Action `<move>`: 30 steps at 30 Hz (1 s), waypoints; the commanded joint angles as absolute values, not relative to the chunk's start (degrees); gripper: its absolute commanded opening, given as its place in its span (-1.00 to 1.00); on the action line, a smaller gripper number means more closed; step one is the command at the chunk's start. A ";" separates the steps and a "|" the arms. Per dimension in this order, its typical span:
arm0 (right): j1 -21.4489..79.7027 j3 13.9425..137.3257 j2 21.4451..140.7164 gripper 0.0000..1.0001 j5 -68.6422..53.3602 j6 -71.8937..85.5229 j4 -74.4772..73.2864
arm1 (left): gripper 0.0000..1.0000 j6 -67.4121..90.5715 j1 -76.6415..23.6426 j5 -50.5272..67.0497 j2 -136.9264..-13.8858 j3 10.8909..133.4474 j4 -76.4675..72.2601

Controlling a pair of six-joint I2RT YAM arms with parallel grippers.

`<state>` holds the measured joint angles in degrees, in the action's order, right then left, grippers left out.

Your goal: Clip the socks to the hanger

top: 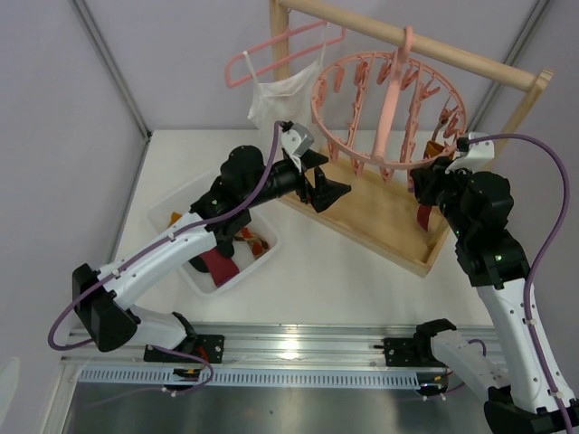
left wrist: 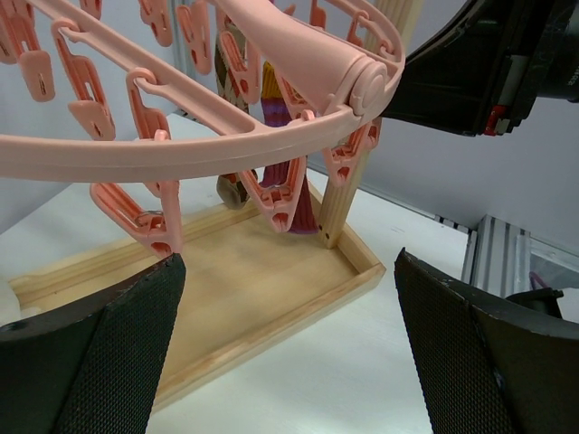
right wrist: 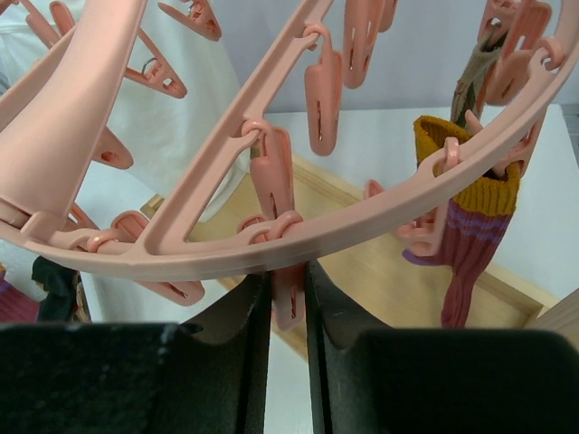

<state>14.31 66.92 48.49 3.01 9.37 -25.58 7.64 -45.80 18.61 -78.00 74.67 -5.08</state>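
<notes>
The small fabric socks, heaped in a white plastic bin at the left of the white counter, look soft and floppy, best pinched at a cuff; the left pincer gapes empty, the right pincer squeezes a pink clip on the round pink plastic hanger.

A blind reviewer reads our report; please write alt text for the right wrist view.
The right end effector is shut on a pink clip dangling from the outer ring of the pink hanger. To the right, a sock with a mustard cuff and purple-maroon body hangs from that ring above the wooden base; a white top hangs behind on the left.
</notes>
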 commanded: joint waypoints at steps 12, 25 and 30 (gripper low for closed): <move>13.36 68.73 48.69 -0.60 -2.19 10.81 -26.54 | 0.99 8.09 -43.16 19.60 -83.23 83.40 -4.93; 13.45 69.61 47.81 -0.31 -1.14 12.04 -29.26 | 0.99 8.61 -43.42 21.27 -84.55 86.22 -4.13; 13.45 71.01 47.46 -0.14 -1.49 12.04 -30.50 | 0.99 8.61 -43.86 21.27 -83.85 86.13 -4.22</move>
